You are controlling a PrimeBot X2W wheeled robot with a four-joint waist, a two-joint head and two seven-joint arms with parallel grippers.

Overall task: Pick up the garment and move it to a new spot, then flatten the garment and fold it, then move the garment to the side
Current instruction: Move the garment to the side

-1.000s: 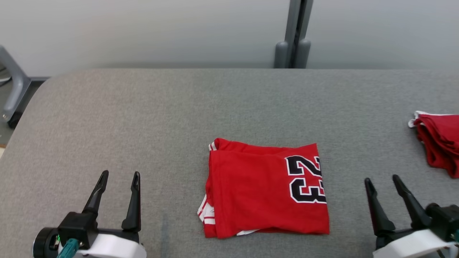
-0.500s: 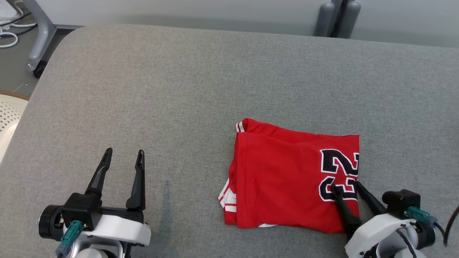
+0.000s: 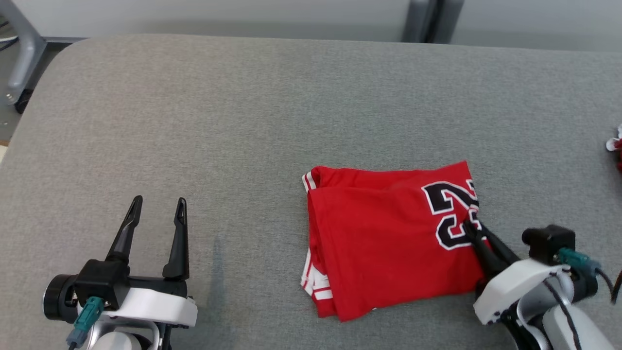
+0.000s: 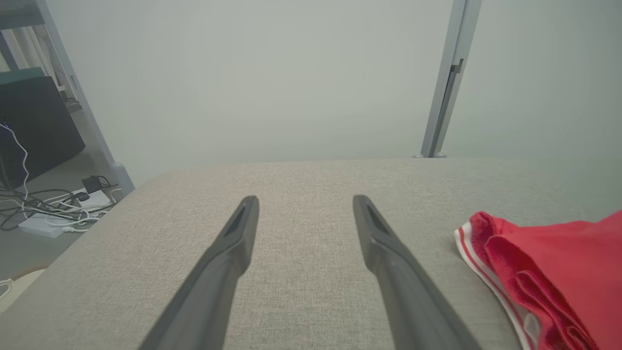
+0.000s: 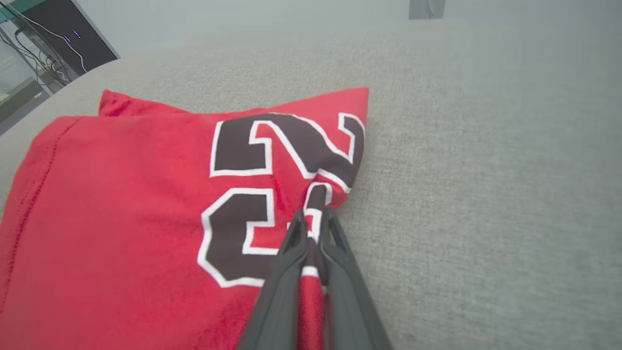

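Right gripper (image 5: pixel 313 218): both fingers pressed together on a pinch of red cloth, which shows as a thin strip between them in the right wrist view; the grasp sits on the right-hand edge of the shirt (image 3: pixel 384 238), at the printed black number with white outline. Shirt: red jersey with white striped trim, folded into a rough rectangle of several layers, lying right of centre on the table (image 3: pixel 243 121), its left edge bunched and uneven, its near left corner skewed toward the robot. Handling, by judgement: light, soft and limp, with no stiffness of its own; smooth knit likely to let layers slide over one another, so a single pinch may lift the top layers alone and spill the fold. Best hold: the folded right edge taken through all layers, low and close to the surface, for a drag or short carry sideways. Left gripper (image 3: pixel 159 199): fingers spread wide, grasping nothing, hovering over bare cloth well apart from the shirt. Table: grey fabric-covered top, rounded corners. Far right edge: a scrap of red and white cloth (image 3: pixel 614 145), too little in view to identify.
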